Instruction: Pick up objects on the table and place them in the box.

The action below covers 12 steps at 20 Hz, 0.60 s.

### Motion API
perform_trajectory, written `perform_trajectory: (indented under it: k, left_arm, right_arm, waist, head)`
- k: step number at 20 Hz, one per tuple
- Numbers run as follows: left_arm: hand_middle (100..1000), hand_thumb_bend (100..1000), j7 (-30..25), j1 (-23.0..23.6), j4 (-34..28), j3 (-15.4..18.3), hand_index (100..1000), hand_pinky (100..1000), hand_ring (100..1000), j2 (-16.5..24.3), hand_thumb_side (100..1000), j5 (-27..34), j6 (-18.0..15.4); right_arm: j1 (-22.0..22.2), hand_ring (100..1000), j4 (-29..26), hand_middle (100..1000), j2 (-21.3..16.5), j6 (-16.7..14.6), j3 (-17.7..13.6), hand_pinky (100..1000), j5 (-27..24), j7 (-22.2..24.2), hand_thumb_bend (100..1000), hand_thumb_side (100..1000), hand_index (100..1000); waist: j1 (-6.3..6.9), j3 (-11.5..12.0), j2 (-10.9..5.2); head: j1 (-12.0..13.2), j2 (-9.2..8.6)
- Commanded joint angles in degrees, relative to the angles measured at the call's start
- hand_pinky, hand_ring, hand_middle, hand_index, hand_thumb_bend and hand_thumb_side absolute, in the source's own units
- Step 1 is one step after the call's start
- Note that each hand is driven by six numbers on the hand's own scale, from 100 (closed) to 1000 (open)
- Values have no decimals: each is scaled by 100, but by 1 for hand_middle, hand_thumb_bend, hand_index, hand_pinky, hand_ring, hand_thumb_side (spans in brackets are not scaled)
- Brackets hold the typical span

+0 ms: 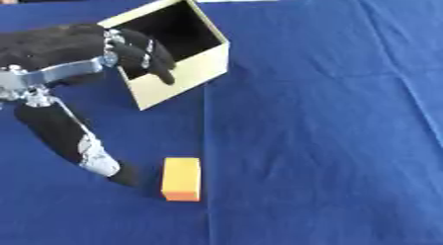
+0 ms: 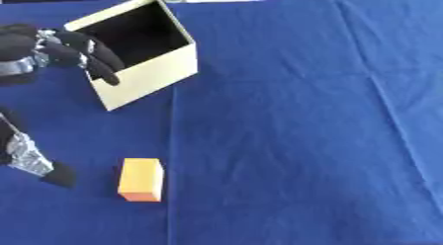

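Note:
An orange block (image 1: pixel 182 179) lies on the blue cloth near the front, left of centre. The cream box (image 1: pixel 183 72) stands open at the back left, its dark inside showing no contents. My left hand (image 1: pixel 61 46) comes in from the left, spread wide and holding nothing. Its fingers (image 1: pixel 145 57) droop over the box's front left rim. Its thumb (image 1: pixel 102 162) reaches down toward the block, the tip just left of it and apart from it. My right hand shows in neither view.
Blue cloth (image 1: pixel 329 130) covers the whole table, with a few creases on the right half. A strip of floor or other objects shows beyond the table's far edge.

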Motion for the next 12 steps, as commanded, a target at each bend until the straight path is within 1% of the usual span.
perform_trajectory:
  k: [1, 3, 4, 5, 6, 7, 8, 9, 12]
  left_arm:
    - [815, 675, -235, -120, -75, -65, 822, 767, 799, -17, 398, -30, 281]
    - [815, 675, -232, -125, -75, -98, 822, 767, 799, -53, 398, -56, 410]
    - [821, 607, -222, -107, -75, -111, 836, 775, 821, -76, 326, -55, 480]
    - [825, 602, -207, -80, -75, -139, 840, 777, 828, -115, 317, -35, 611]
    - [853, 602, -191, -57, -75, -169, 869, 790, 852, -153, 305, -5, 744]
    - [863, 608, -166, -36, -75, -195, 877, 792, 857, -188, 306, 29, 878]
    - [874, 637, -143, -20, -75, -218, 915, 796, 863, -211, 315, 53, 992]
    - [875, 637, -122, -3, -75, -241, 928, 796, 864, -230, 314, 59, 1094]
    - [850, 709, -127, 37, -75, -349, 902, 785, 852, -285, 331, 57, 1270]
  right_arm:
    - [-44, 796, -116, 661, -118, 5, -37, 810, -15, 3, 100, 803, 763]
    - [-43, 796, -116, 661, -116, 7, -37, 810, -18, 1, 100, 803, 763]
    - [-40, 794, -116, 659, -115, 9, -38, 810, -19, -1, 100, 804, 762]
    - [-35, 794, -116, 658, -114, 11, -40, 810, -21, -3, 100, 804, 762]
    - [-30, 793, -116, 657, -112, 14, -40, 810, -23, -4, 100, 804, 762]
    - [-23, 793, -116, 657, -110, 17, -40, 810, -24, -4, 100, 804, 762]
    - [-16, 792, -116, 656, -109, 20, -42, 810, -25, -5, 100, 804, 761]
    - [-11, 792, -116, 656, -109, 24, -44, 810, -26, -8, 100, 804, 761]
    - [-4, 791, -116, 655, -100, 28, -44, 810, -32, -12, 100, 805, 761]
  waist:
    - [11, 9, -136]
    - [15, 10, -139]
    - [21, 14, -143]
    - [31, 19, -149]
    - [39, 24, -157]
    - [46, 29, -164]
    - [53, 35, -172]
    - [60, 39, -180]
    - [83, 43, -208]
  head:
    - [-12, 57]
    - [-12, 58]
    - [-18, 63]
    - [-22, 70]
    - [-25, 77]
    - [-28, 85]
    - [-33, 94]
    - [-38, 105]
    - [-34, 126]
